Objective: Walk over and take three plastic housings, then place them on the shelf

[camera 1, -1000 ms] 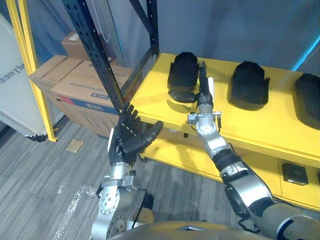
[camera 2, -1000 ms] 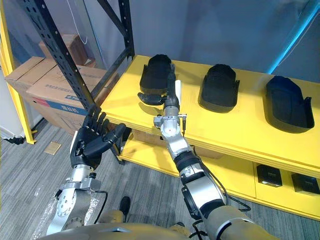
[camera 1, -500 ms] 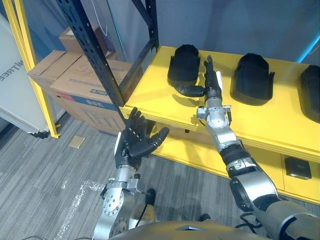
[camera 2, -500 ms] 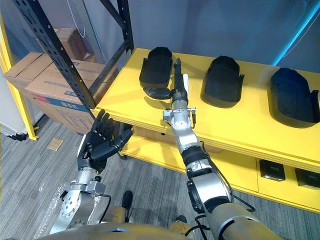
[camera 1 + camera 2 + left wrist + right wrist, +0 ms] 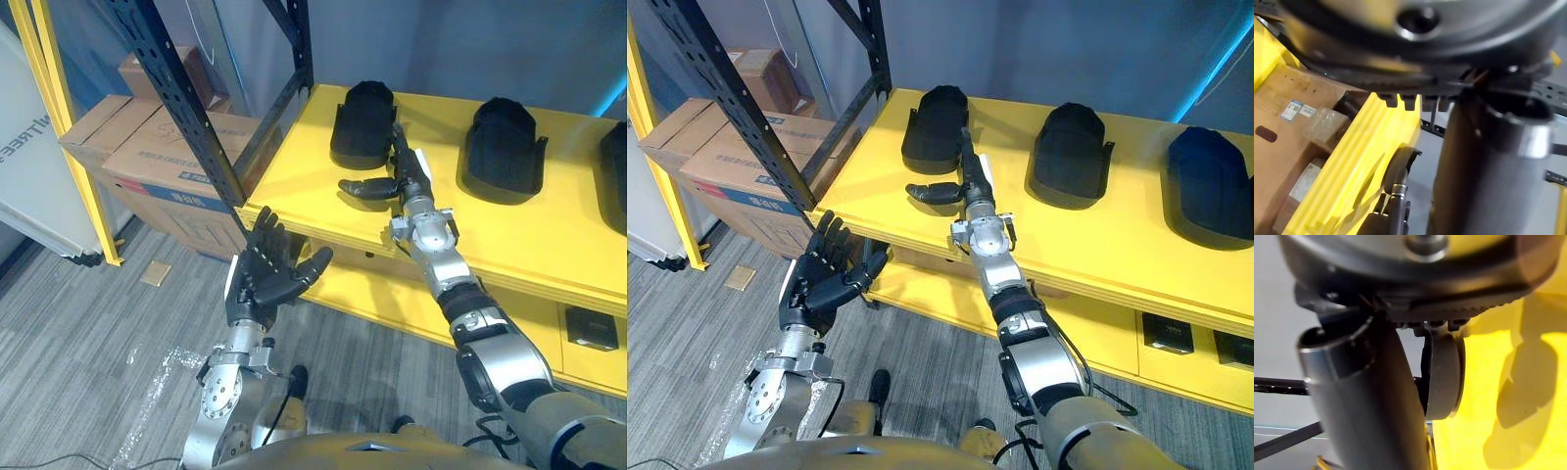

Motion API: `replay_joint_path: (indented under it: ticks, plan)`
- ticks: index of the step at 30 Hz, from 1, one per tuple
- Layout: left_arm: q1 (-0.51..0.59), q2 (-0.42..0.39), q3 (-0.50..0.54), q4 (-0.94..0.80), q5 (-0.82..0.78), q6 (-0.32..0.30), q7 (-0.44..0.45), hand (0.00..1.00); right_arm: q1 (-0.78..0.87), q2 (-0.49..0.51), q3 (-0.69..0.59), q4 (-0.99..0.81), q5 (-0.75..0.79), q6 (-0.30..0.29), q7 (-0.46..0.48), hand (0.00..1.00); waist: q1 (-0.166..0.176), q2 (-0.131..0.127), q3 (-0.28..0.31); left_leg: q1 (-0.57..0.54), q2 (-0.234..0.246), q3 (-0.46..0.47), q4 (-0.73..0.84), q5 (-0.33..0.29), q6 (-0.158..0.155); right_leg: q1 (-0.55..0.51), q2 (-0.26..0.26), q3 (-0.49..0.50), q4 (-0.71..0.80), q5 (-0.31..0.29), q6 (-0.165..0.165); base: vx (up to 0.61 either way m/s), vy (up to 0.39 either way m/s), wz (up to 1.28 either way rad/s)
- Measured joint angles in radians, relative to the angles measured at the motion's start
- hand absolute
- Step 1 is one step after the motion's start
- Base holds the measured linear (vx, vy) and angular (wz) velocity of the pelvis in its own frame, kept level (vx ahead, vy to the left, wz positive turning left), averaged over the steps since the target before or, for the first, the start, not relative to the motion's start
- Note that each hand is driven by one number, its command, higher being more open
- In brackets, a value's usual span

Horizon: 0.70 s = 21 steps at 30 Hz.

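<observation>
Count: 3 plastic housings [image 5: 934,117] on shelf [image 5: 1097,235] top, 3 cardboard boxes [image 5: 162,162] on floor, 2 small blk parts [image 5: 1167,333] on lower tier.

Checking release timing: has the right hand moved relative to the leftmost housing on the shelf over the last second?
Yes. The right hand has drawn back slightly from the leftmost housing toward the shelf's front edge.
</observation>
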Motion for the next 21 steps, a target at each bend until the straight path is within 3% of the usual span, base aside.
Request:
replay_joint_path:
  ticks: [21]
  plan:
    - [0.001, 0.0, 0.002, 0.0, 0.003, 0.0, -0.033, 1.0, 0.0, -0.003, 0.077, 0.0, 0.08, -0.003, 0.157, 1.0, -0.001, 0.008, 0.004, 0.003, 0.001, 0.003, 0.0, -0.001, -0.001, -0.038, -0.009, 0.02, 0.074, -0.036, -0.004, 0.0, -0.003, -0.01]
